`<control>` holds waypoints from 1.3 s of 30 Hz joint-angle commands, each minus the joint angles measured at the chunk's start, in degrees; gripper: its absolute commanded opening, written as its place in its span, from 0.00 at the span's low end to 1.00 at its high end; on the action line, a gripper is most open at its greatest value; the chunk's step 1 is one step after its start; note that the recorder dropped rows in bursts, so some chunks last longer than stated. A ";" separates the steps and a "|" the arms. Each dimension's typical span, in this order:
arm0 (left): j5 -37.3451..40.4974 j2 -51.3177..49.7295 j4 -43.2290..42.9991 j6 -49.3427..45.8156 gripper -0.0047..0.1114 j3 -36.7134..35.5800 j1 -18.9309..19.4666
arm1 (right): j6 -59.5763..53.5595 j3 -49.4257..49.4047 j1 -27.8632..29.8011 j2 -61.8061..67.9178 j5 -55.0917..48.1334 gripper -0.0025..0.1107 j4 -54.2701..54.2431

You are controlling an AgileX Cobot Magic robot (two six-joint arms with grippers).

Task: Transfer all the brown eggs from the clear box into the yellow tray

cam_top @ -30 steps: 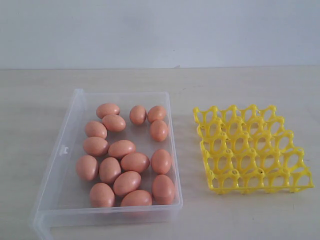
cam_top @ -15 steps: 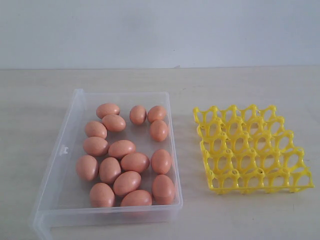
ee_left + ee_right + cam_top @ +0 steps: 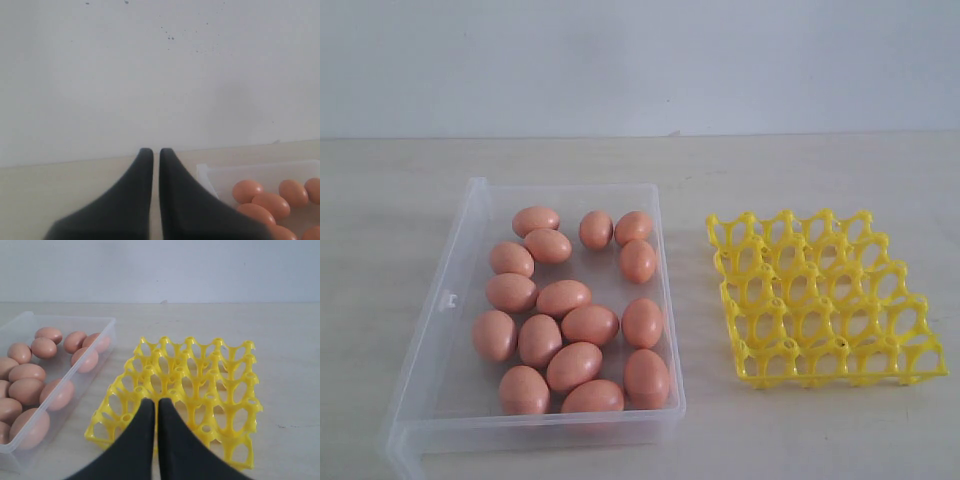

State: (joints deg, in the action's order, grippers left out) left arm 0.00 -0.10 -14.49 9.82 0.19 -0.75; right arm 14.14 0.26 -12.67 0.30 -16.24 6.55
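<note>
On the pale table (image 3: 820, 160), clear box (image 3: 455, 385) at left and yellow tray (image 3: 825, 298) at right, near each other but apart, with bare tabletop between.

Brown eggs (image 3: 563, 297) — sixteen counted, all lying on the floor of the clear box. Most are clustered and touching along its middle and right side; a strip of floor by the left wall is bare. Yellow tray: every cup visible holds nothing.

Left gripper (image 3: 152, 151): dark fingers drawn together, only a thin slit between them, nothing held. It is held high and well back from the clear box, pointing level toward the wall, a few eggs visible past it.

Right gripper (image 3: 151, 402): fingers likewise pressed together, gripping nothing — its tips sit in front of the yellow tray's lattice; they are not touching the tray. Plain white wall (image 3: 640, 60) behind the table.
</note>
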 commanded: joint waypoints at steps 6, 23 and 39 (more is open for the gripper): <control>0.00 0.10 0.09 -0.08 0.07 -0.19 0.12 | -0.13 -0.26 0.15 -0.30 0.38 0.02 0.36; 0.00 0.10 0.09 -0.08 0.07 -0.19 0.00 | -2.01 -0.26 0.15 -0.30 5.28 0.02 9.63; 0.00 0.10 0.09 -0.08 0.07 -0.19 -1.16 | 11.49 -0.26 0.15 -0.30 29.39 0.02 2.94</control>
State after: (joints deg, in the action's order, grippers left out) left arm 0.00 -0.10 -14.49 9.82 0.19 -1.73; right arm 16.91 -0.02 -12.67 0.30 3.66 12.52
